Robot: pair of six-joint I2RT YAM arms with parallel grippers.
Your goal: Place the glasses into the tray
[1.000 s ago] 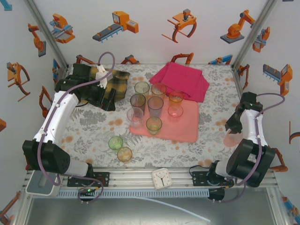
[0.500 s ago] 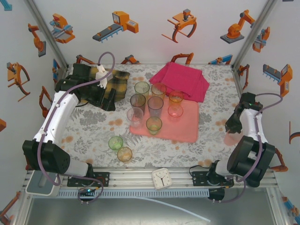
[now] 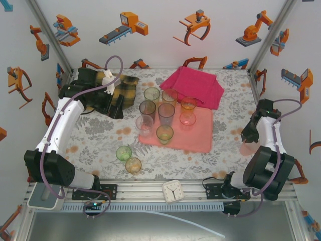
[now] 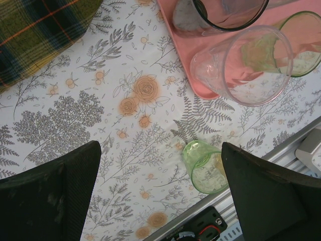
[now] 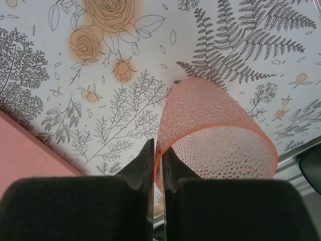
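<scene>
Floral-printed surface spreads under both arms, with the salmon tray at its middle. Most of the glasses stand clustered on the tray's left half. A green glass and an amber glass wait just off its near left corner, and a pink glass sits well off its right side on the bare surface. The change is at that pink glass: over the last second the right arm has shifted a little and the right gripper has closed down. Its jaws are now drawn almost together, pinching the glass wall at the rim, one finger inside and one outside. The grasp looks made, though the glass seems not yet lifted. I judge the next move to be a lift and a carry leftward onto the tray's free right half. Such a thin rim pinch may let the glass swing or slip. Far off the tray's left side, by the plaid cloth, the left gripper hangs wide open, holding nothing, unmoved over that second
</scene>
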